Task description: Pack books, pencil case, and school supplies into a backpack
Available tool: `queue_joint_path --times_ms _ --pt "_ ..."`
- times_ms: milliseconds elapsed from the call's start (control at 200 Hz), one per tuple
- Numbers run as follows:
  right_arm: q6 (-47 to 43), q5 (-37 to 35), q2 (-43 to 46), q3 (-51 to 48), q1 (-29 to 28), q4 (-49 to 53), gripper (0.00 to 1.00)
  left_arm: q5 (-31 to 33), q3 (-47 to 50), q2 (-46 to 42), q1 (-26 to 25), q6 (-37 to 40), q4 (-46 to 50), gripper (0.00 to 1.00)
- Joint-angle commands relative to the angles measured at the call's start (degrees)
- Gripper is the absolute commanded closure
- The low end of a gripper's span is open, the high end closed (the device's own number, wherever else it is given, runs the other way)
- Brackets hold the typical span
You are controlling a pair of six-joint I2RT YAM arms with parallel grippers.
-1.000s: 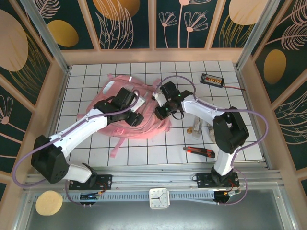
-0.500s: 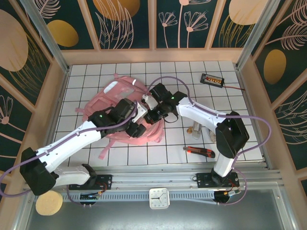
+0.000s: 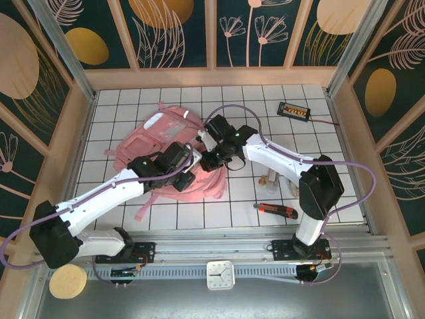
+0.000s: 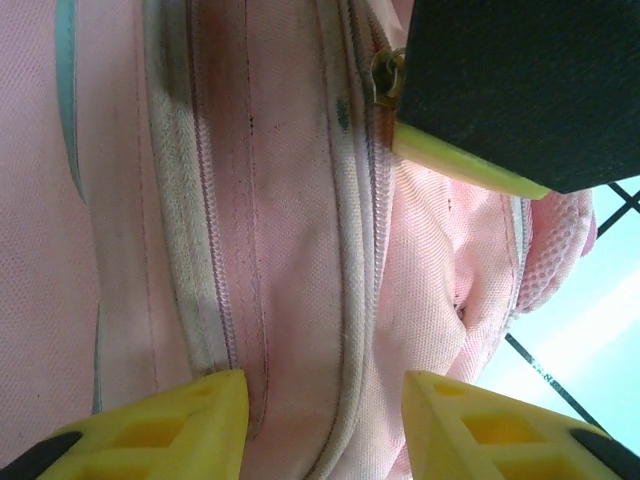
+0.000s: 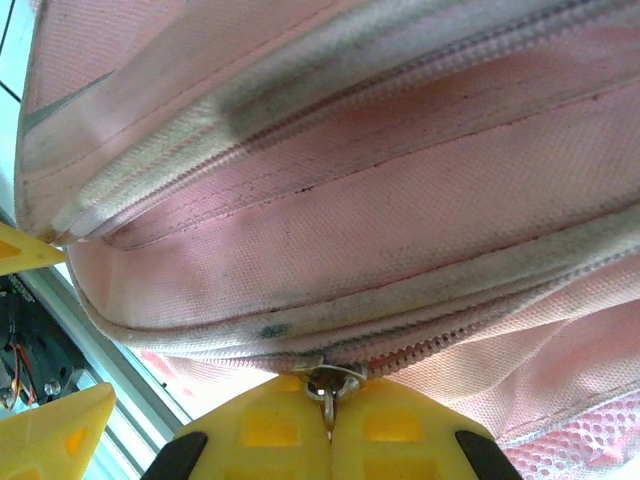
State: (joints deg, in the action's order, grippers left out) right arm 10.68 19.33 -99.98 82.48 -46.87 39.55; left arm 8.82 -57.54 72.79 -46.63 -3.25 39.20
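The pink backpack (image 3: 163, 136) lies on the tiled table, left of centre. My right gripper (image 3: 211, 160) is at its right edge, shut on the metal zipper pull (image 5: 327, 384), which is pinched between the yellow fingertips (image 5: 270, 430). My left gripper (image 3: 184, 178) is at the backpack's near side. Its jaws stand apart on either side of a white-trimmed zipper seam (image 4: 352, 330). The left wrist view also catches the right gripper's black body (image 4: 520, 90) beside the zipper pull (image 4: 388, 75). Small silvery school supplies (image 3: 271, 178) lie to the right. The books and pencil case are hidden.
A black wired box with orange buttons (image 3: 294, 109) sits at the back right. A red-and-black cutter (image 3: 277, 211) lies near the front right. Pink straps (image 3: 147, 207) trail toward the near edge. Wooden walls close in the table.
My right gripper has shifted left together with the backpack. My left gripper has shifted toward the near right part of the bag, and its jaws have narrowed.
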Motion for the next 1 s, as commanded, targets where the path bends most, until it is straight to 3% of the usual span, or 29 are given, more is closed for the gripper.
queue_joint_path --times_ms 0,35,95,240,425,530,580,630,746,801,991 --pt "0.9 7.8 4.7 4.4 -4.2 -3.6 1.0 2.0 4.3 1.5 0.6 -2.7 -2.8 0.3" --pt "1.5 8.2 4.8 3.9 -4.1 -4.3 1.0 0.8 5.6 -0.3 0.6 -3.2 -4.5 0.17" --pt "2.4 9.0 4.8 2.8 -3.7 -5.5 1.0 0.1 7.5 -3.4 0.7 -3.8 -6.4 0.08" --pt "5.7 12.2 6.8 1.6 -2.4 -9.8 1.0 1.5 9.4 -8.0 0.7 -3.9 -7.9 0.06" --pt "8.1 14.7 7.8 3.9 -1.0 -11.3 1.0 13.9 9.9 -7.7 0.9 -4.9 -8.2 0.08" --pt "7.9 15.6 7.0 6.4 -1.2 -9.3 1.0 15.3 10.0 -7.1 2.7 -5.5 -8.2 0.34" --pt "7.7 16.0 6.4 7.5 -1.5 -8.4 1.0 15.3 10.0 -7.1 3.7 -5.5 -8.2 0.58" --pt "7.3 16.3 5.8 8.3 -1.8 -7.3 1.0 15.1 10.0 -7.1 4.8 -5.3 -8.3 0.64" --pt "6.0 16.2 5.0 9.1 -2.1 -4.6 1.0 12.4 9.9 -7.2 6.6 -3.7 -9.0 0.92" --pt "4.1 14.5 4.5 9.9 -2.2 -1.3 1.0 12.2 9.7 -7.5 6.8 -3.2 -9.4 1.0" --pt "-5.1 2.7 2.2 10.3 -0.5 13.3 1.0 13.2 4.3 -7.2 9.1 0.1 -5.7 1.0"
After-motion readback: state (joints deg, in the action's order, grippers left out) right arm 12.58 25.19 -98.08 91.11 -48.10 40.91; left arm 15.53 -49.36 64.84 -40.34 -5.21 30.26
